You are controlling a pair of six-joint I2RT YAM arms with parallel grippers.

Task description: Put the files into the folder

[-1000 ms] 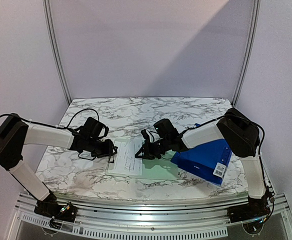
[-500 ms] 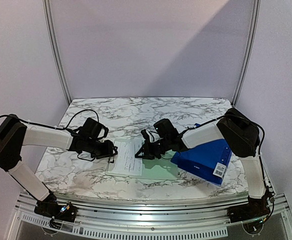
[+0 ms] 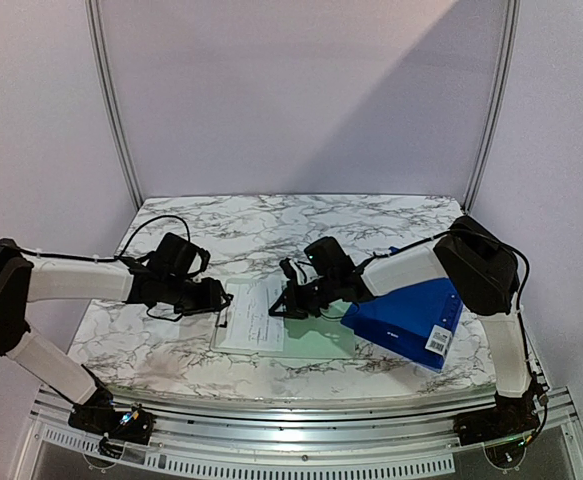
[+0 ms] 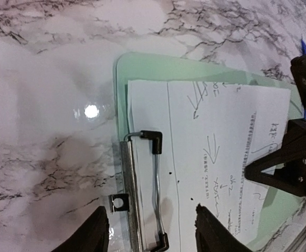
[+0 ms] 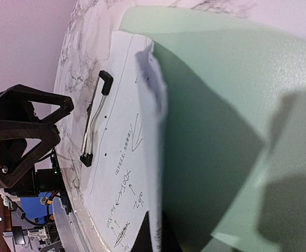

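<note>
- A white marble-pattern worktop (image 3: pixel 271 220) is closed in by pale lilac walls, with both arms reaching toward its middle.
- The glossy blue folder lies toward the right edge, with the barcode sticker (image 3: pixel 438 340) at its near corner. A separate green leaf (image 3: pixel 321 340) lies flat at the centre.
- The paper sheet (image 3: pixel 256 315), with printed and handwritten lines, lies on the left part of that leaf. Its left margin sits beside the metal clip (image 4: pixel 154 194).
- I judge the sheet to be light, limp and easy to crease or slide on the slick plastic. A free edge or corner is the best place to take it, not the middle. The folder is stiffer but slippery, and it probably needs holding down by its spine.
- The left gripper (image 4: pixel 151 224) is spread wide, low over the clip. One finger is on each side of the clip's near end, and it holds nothing.
- The right gripper (image 3: pixel 287 302) is at the sheet's right edge, opposite the left one. That edge (image 5: pixel 154 100) is curled up off the leaf and runs toward the fingers. I cannot tell whether they are pinching it.
</note>
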